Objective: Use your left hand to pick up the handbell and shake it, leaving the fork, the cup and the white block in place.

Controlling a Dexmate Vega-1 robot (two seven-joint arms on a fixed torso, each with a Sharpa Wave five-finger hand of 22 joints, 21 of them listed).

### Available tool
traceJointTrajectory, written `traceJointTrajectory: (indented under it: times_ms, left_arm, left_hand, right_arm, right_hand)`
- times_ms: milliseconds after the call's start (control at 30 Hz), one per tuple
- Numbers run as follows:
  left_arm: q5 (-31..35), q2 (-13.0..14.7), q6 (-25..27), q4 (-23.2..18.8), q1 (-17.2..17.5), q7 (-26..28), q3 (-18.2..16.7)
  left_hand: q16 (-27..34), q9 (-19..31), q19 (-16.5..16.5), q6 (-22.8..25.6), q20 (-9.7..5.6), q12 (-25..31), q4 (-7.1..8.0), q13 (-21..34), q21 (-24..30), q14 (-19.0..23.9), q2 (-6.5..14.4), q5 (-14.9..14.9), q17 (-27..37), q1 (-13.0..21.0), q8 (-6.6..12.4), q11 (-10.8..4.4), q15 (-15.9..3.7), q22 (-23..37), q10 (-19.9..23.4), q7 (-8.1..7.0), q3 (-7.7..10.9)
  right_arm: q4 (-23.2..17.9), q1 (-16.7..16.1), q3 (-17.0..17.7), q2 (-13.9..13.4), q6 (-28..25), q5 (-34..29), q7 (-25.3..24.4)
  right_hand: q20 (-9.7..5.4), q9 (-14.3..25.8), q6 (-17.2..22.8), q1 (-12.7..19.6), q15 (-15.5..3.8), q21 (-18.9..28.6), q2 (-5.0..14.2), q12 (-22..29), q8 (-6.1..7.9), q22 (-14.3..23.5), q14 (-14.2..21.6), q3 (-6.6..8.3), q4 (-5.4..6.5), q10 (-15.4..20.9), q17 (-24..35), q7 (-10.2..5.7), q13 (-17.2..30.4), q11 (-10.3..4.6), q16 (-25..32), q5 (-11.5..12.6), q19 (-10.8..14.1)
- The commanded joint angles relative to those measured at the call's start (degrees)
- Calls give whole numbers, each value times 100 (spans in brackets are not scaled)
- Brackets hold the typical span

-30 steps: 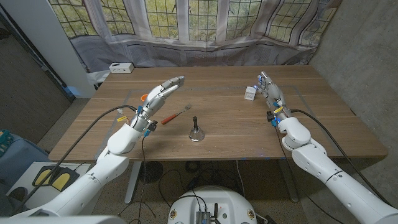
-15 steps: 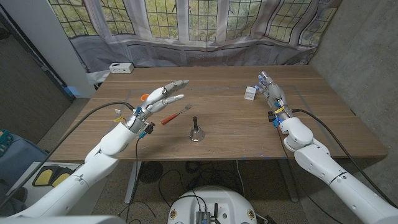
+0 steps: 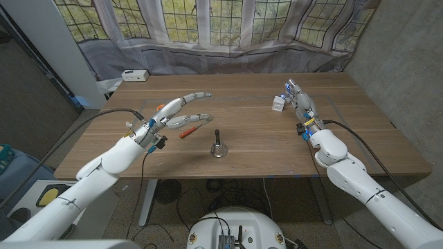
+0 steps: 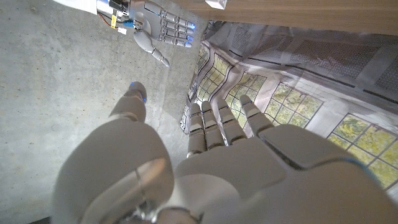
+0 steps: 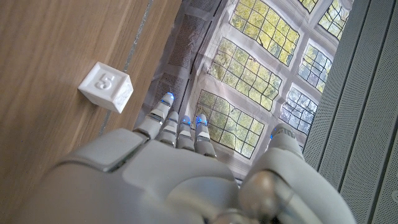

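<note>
The handbell (image 3: 217, 146), a silver bell with a black handle, stands upright near the table's front middle. My left hand (image 3: 177, 111) hovers to its left and farther back, open, fingers spread toward the bell, holding nothing. The same hand (image 4: 205, 162) is seen from behind in the left wrist view. The fork (image 3: 185, 133) with its orange-red handle lies under those fingers, its tines hidden. An orange cup (image 3: 160, 107) peeks out behind the hand. The white block (image 3: 278, 104) (image 5: 107, 86) sits at the right, with my right hand (image 3: 299, 102) (image 5: 180, 168) beside it, fingers straight, holding nothing.
A small white box (image 3: 134, 75) sits at the table's far left corner. A curtained window runs behind the table. In the left wrist view my right hand (image 4: 158, 28) and the white block (image 4: 216, 4) show far off.
My left arm has swung outward to the left and dropped lower, and the hand's fingers have spread apart over the fork. The bell, block and right hand have not moved.
</note>
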Motion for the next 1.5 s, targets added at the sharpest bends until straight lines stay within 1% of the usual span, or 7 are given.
traceJointTrajectory:
  times_ms: [33,333,667,933,1067,1267,1500]
  left_arm:
    - [1074,375,1244,-994,389,270,-446]
    - [1359,833,2236,-1798,482,-202,-545]
    - [1478,1436,3029,-2422,240,-949,-483]
    - [2445,1663,3887,-3029,147,-1118,-307]
    - [2659,1789,4074,-3147,-81,-1327,-93]
    - [2680,1941,4061,-3127,-660,-1765,362]
    - [2480,1954,3975,-3036,-1339,-2330,874]
  left_hand:
    - [52,34,32,54,66,2,4,10,-9,182,-53,-24,9,259,16,-77,-105,7,49,-70,98]
    - [112,39,120,23,111,-19,36,15,18,539,-141,-32,16,543,-41,-32,-51,19,66,-15,153]
    - [65,53,434,71,-472,-35,-7,29,100,748,-41,18,14,1590,-53,-79,-220,23,232,-3,463]
    - [85,61,647,449,-524,48,63,31,135,984,-166,-30,11,1916,42,-230,-316,25,592,-108,410]
    - [128,66,733,611,-478,97,106,34,150,1168,-179,-44,18,1943,72,-291,-373,28,783,-134,356]
    - [151,76,953,1074,-640,193,117,50,191,1450,-180,-45,6,2092,176,-356,-433,28,1176,-169,288]
    - [164,81,1139,1259,-664,205,110,65,221,1669,-137,-39,7,2253,175,-393,-492,27,1343,-194,250]
  right_arm:
    - [4,-60,-2,16,28,40,13]
    - [64,-77,3,51,128,91,70]
    - [101,-86,16,68,237,103,116]
    - [61,-106,40,34,222,121,130]
    - [58,-101,40,21,211,134,157]
    - [48,-77,23,-7,182,128,199]
    - [79,-93,34,9,176,197,214]
  right_hand:
    - [5,9,11,63,19,-2,-18,3,-9,23,26,10,-27,20,23,-43,12,0,-2,-7,31]
    - [13,10,5,62,9,-6,-23,-1,-14,24,29,4,-25,19,24,-74,13,-8,-6,-9,40]
    - [19,10,1,63,17,-9,-21,-9,-17,24,25,1,-24,4,26,-78,13,-4,-12,-9,49]
    - [50,11,-2,58,19,-15,-25,-10,-19,25,21,-6,-21,3,28,-87,13,-14,-17,-11,49]
    - [60,11,0,55,20,-17,-28,-10,-19,25,26,-10,-19,5,29,-100,14,-16,-16,-11,50]
    - [67,12,-1,54,15,-19,-24,-10,-20,26,29,-12,-17,8,30,-108,14,-18,-17,-11,53]
    - [87,12,-11,59,20,-25,-26,-13,-24,26,33,-13,-20,3,30,-117,14,-21,-19,-11,47]
